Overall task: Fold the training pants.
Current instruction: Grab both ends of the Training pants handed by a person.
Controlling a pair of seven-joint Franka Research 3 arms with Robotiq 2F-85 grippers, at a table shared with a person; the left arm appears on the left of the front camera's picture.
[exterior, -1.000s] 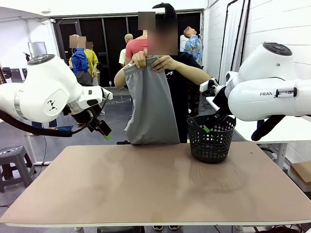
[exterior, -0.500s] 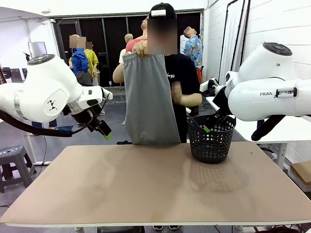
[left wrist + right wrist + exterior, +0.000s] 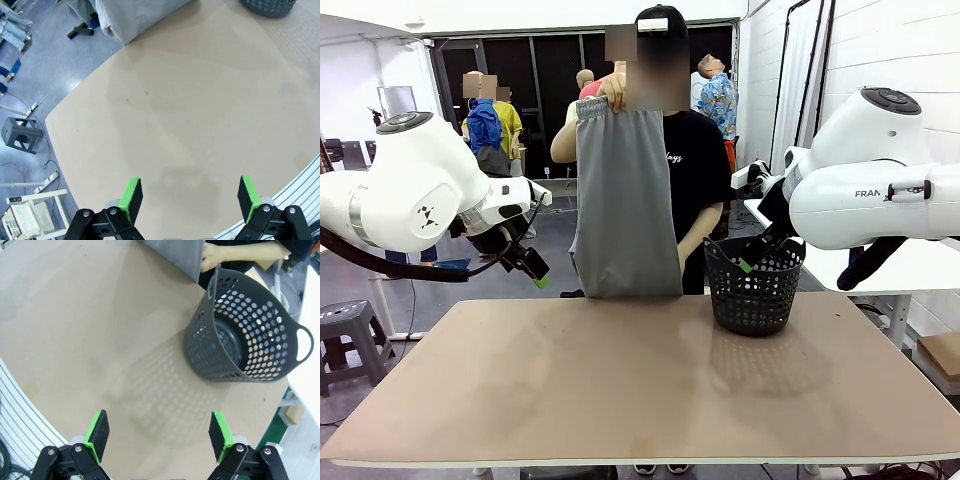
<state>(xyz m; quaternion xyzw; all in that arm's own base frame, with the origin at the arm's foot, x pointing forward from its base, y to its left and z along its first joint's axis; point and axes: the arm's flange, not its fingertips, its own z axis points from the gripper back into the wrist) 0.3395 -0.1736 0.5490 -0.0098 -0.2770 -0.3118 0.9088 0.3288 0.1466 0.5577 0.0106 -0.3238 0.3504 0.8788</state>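
left gripper (image 3: pixel 190 197) jaws wide, empty, held above table (image 3: pixel 620 400) left edge | right gripper (image 3: pixel 159 435) jaws wide, empty, above table beside black mesh basket (image 3: pixel 755 295) near far right corner | training pants (image 3: pixel 625 200) off table, hanging from person's hand (image 3: pixel 612 95) at waistband, hem near far edge, left of basket

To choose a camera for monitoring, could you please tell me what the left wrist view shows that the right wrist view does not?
Left wrist view: the open left gripper and a grey stool on the floor. Right wrist view: the open right gripper, the black mesh basket's inside and the person's hand. Both: the table, the basket's wall and the training pants' lower edge.
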